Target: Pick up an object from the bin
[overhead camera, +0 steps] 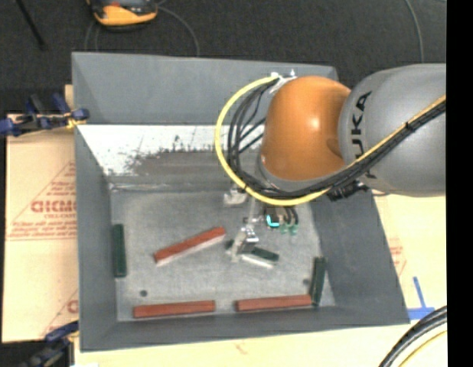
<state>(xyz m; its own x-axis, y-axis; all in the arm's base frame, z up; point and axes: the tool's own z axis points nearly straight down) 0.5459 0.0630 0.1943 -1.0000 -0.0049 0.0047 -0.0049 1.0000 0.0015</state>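
Item nearest the tool: a short dark green bar [263, 257], lying flat on the bin floor right of centre, tilted slightly. The gripper [246, 243] is low over the floor, its tip at the bar's left end; contact cannot be confirmed. Whether the pincer is spread or pressed together cannot be told from here, as the orange wrist cover [301, 128] and cables crowd the area.

Progress, in my judgement: the approach is made and the pick is not. Nothing is lifted, and every item rests on the floor. Closing on an item and raising it clear of the bin [145, 159] remain to be done.

Count: three dark green bars, namely the one at the tool, a left green bar [118, 251] and a right green bar [318, 280] leaning in the corner. Three red-brown bars: a diagonal bar [189, 246] just left of the tool, and two near-wall bars [174, 309] [273, 304] end to end.
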